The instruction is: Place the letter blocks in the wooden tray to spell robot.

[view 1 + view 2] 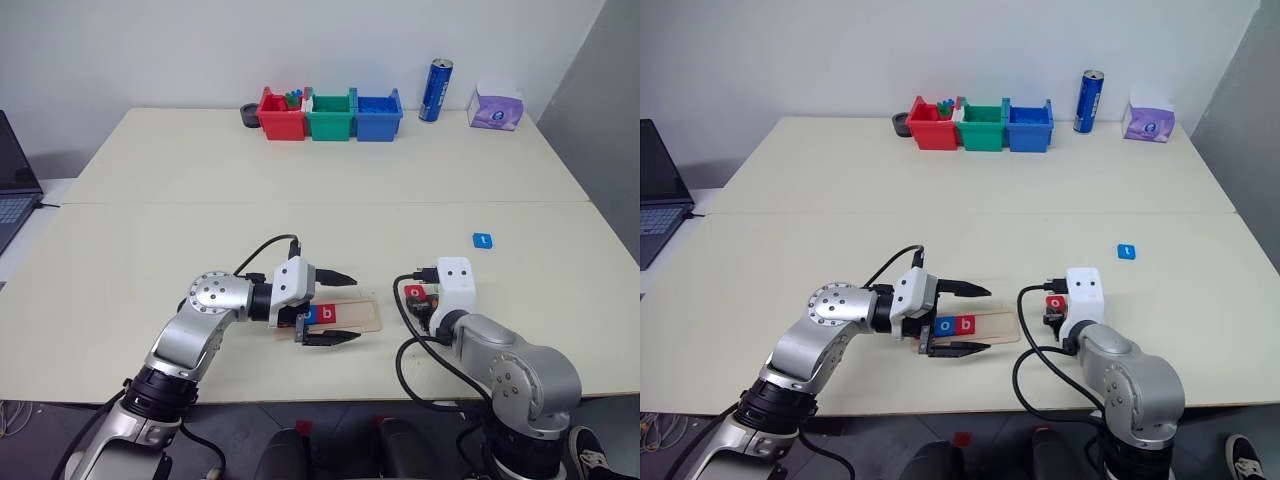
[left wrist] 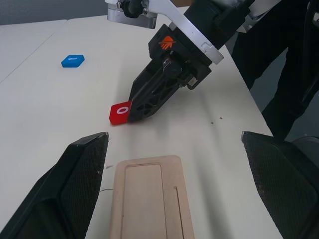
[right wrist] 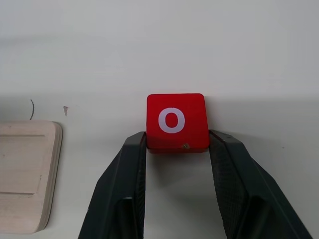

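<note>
The wooden tray [image 1: 356,316] lies near the table's front edge. A blue letter block [image 1: 945,325] and a red "b" block [image 1: 965,324] sit side by side in its left part. My left gripper [image 1: 343,307] is open, one finger on each long side of the tray, near those two blocks. My right gripper [image 3: 177,145] is shut on a red "o" block [image 3: 175,122], just right of the tray's right end [image 3: 27,174]. A blue "t" block [image 1: 483,240] lies alone on the table, farther back and to the right.
Red [image 1: 281,115], green [image 1: 331,116] and blue [image 1: 378,116] plastic bins stand in a row at the back, with a blue can [image 1: 436,90] and a purple tissue pack [image 1: 496,108] to their right. A laptop [image 1: 15,185] sits at the far left.
</note>
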Controlling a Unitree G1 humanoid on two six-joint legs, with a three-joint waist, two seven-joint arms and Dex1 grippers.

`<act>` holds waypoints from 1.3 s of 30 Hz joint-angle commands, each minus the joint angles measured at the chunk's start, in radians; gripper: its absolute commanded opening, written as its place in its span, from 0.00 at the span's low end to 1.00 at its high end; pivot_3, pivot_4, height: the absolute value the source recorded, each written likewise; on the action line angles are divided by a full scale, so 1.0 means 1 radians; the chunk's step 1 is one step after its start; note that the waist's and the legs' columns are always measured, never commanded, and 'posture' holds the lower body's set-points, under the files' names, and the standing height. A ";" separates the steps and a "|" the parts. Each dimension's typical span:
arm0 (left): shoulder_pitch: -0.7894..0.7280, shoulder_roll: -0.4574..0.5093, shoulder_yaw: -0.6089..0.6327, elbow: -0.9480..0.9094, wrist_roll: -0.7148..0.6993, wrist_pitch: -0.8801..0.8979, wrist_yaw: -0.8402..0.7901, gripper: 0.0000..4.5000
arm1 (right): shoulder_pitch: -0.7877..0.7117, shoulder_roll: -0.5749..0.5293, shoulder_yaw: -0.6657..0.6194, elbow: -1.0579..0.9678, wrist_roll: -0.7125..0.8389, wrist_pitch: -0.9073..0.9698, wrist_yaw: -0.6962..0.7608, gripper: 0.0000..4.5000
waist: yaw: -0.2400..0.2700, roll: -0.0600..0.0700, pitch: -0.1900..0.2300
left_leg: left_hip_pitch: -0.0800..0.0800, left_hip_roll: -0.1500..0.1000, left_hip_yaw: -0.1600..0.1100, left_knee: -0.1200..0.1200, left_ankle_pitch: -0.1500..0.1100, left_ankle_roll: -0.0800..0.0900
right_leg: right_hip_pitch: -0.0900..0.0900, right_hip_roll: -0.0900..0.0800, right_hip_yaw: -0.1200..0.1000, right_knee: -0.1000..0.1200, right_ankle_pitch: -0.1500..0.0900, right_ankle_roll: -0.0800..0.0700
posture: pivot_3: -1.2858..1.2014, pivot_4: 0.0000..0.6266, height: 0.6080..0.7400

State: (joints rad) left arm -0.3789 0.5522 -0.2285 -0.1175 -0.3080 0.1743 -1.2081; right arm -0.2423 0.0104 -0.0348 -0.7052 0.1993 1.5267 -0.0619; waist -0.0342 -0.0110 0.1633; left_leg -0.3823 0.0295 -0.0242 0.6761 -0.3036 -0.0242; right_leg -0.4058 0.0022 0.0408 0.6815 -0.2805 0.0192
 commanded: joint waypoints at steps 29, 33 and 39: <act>-0.064 -0.019 0.012 0.072 -0.017 -0.051 -0.031 1.00 | -0.016 -0.622 0.030 0.460 0.137 -0.995 1.104 1.00 | -0.004 -0.003 0.003 | -0.001 -0.002 0.003 -0.001 -0.001 0.002 | 0.000 -0.002 -0.001 -0.002 -0.001 0.002 | 0.52 0.24 1.00; -0.072 -0.025 0.010 0.079 -0.011 -0.055 -0.035 1.00 | -0.089 -0.622 0.095 0.657 0.086 -1.184 1.168 1.00 | -0.005 -0.003 0.004 | 0.000 -0.001 0.002 0.001 -0.001 0.002 | 0.000 -0.001 -0.001 0.000 -0.001 0.001 | 0.52 0.24 1.00; -0.076 -0.031 0.009 0.077 -0.007 -0.054 -0.031 1.00 | -0.150 -0.613 0.143 0.837 0.040 -1.328 1.209 1.00 | 0.003 -0.003 0.004 | 0.000 -0.001 0.002 0.001 -0.001 0.002 | 0.000 -0.001 0.000 0.000 -0.001 0.001 | 0.52 0.24 1.00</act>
State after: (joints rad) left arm -0.4428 0.5237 -0.2294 -0.0279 -0.3078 0.1366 -1.2364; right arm -0.3782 -0.6056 0.1037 0.1081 0.2518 0.2453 1.1296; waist -0.0308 -0.0139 0.1673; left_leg -0.3829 0.0286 -0.0228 0.6773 -0.3045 -0.0226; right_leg -0.4056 0.0007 0.0406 0.6811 -0.2810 0.0201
